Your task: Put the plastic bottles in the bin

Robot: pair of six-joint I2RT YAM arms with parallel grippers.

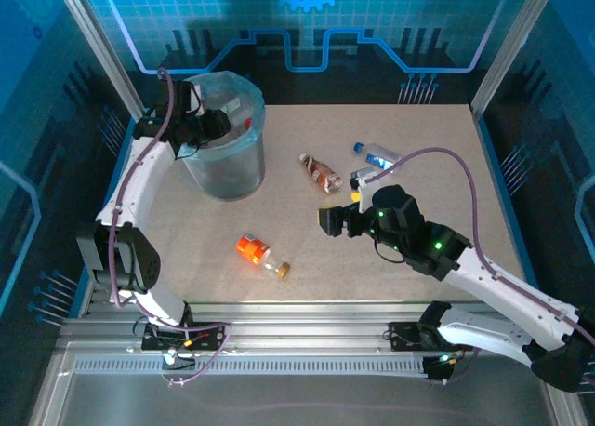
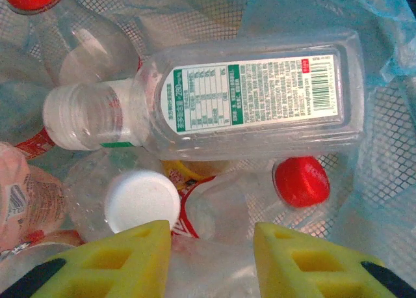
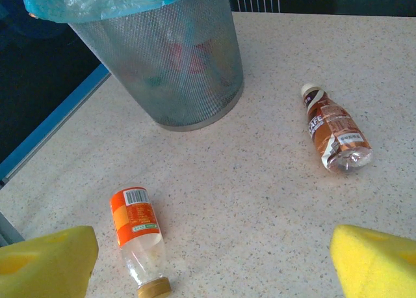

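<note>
Bottles lie loose on the surface [image 1: 186, 221] and piled in the bin [image 1: 228, 170]. Nearest the arm bases, an orange-label bottle [image 1: 253, 251] rests on its side, gold cap toward the near edge. It is left of the right hand [image 3: 211, 272] and well apart from it. From that wrist it shows ahead of the left pad [image 3: 45, 259], touching neither pad. The right hand is spread wide and holds nothing, hanging over bare surface. Beyond it a brown-label bottle [image 1: 321, 172] lies on its side, white cap pointing away. A blue-cap bottle [image 1: 376, 153] lies further right, near the right arm's cable.

At the far left stands the bin, lined with a light-blue bag [image 1: 244, 96]. The left hand [image 2: 211, 259] hangs over its mouth, pads parted a moderate way with nothing gripped. Just below it the heap shows: a clear bottle [image 2: 260, 93] with a green-and-white label lies crosswise beyond the pads. A white cap [image 2: 142, 200] sits just ahead of the left pad, and a red cap [image 2: 300, 181] just ahead of the right one.
</note>
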